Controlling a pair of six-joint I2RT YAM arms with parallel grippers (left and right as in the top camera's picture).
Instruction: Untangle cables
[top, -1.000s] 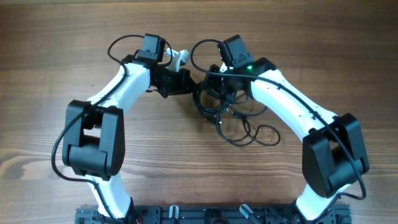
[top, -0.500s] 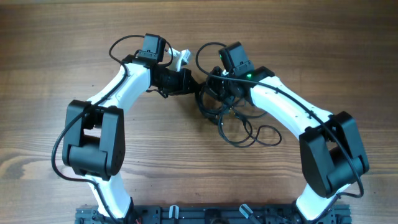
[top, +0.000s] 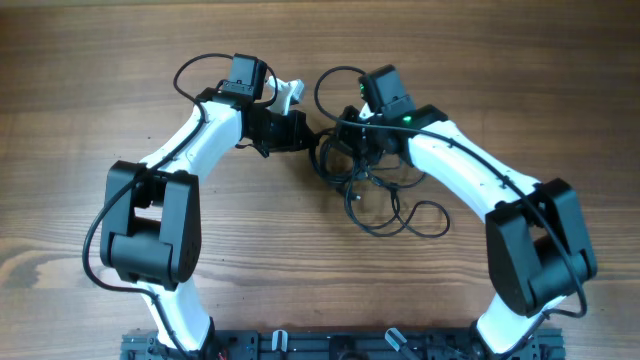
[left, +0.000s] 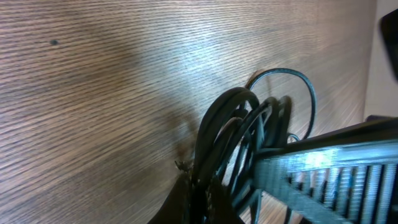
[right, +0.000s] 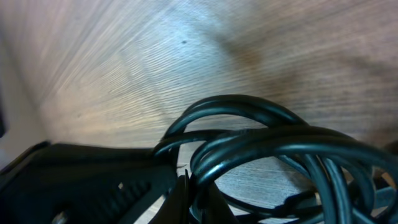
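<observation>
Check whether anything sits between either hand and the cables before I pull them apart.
Nothing visible does. The left hand is shut on the cables where the loops gather, and the right hand is shut on the same bundle from the opposite side. The rest of the loops lie loose on the wooden table.

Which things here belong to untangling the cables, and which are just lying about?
Part of the job:
- cables, one tangled bundle
- left gripper, shut on the bundle
- right gripper, shut on the bundle too

Just there:
- wooden table
- arm wiring, the thicker cord on the robot itself
- black rail at the near edge
</observation>
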